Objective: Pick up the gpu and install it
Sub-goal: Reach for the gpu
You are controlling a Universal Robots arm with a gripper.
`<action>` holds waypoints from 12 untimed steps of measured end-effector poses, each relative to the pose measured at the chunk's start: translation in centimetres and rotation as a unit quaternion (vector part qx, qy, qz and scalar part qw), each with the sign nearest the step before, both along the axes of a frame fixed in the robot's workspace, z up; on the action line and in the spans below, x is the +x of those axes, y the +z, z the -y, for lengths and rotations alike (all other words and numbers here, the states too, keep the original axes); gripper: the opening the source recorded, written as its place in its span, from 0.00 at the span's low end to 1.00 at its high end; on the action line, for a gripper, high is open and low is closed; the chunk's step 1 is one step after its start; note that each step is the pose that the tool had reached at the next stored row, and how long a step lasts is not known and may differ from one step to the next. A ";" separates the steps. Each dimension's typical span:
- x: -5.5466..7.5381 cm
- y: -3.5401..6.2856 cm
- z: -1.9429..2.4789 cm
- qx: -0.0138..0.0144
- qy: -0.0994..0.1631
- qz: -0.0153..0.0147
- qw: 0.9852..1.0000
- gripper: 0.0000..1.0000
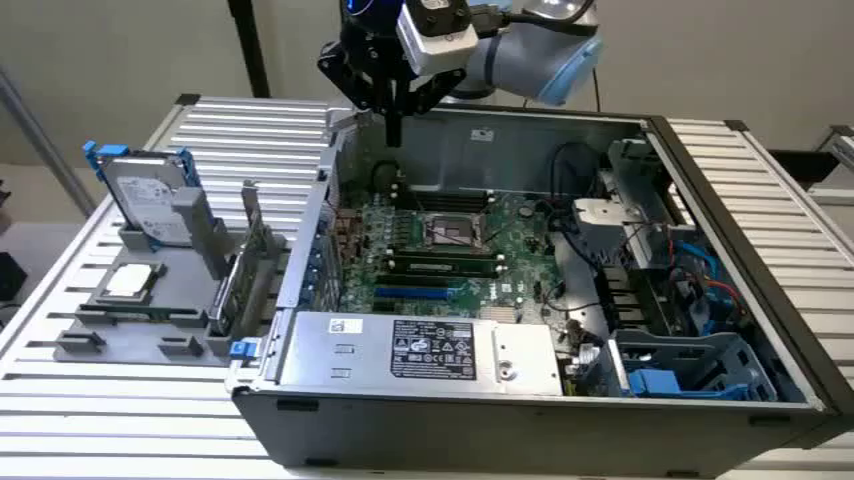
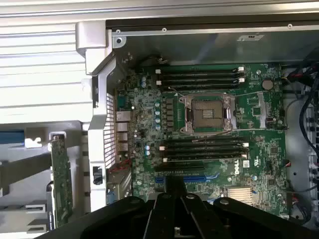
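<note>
Gripper (image 1: 394, 138) hangs over the back wall of the open computer case (image 1: 747, 250) in the exterior view, its fingers pressed together with nothing between them. The gpu (image 1: 248, 268) stands on edge in a grey holder (image 1: 134, 335) outside the case, on the exterior view's left and well apart from the gripper. A hard drive (image 1: 144, 198) and a small chip (image 1: 130, 281) sit in the same holder nearby.

In the wrist view, the gripper (image 2: 174, 181) points down over the motherboard (image 2: 259, 149), high above it. The gpu (image 2: 61, 184) shows edge-on beyond the case wall.

As I judge it, the risk lies in how thin the upright card is. Fingers that meet its top edge unspread could knock it askew in the holder. A pinch taken off-centre could let it tilt, and then its edge connector would miss the slot and scrape the board's components.
</note>
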State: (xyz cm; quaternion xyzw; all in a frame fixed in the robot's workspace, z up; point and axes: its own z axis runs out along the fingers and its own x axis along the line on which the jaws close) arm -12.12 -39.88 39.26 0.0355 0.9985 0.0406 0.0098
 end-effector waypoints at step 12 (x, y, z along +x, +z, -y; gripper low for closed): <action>0.0 0.00 0.00 0.001 0.000 0.000 1.000 0.00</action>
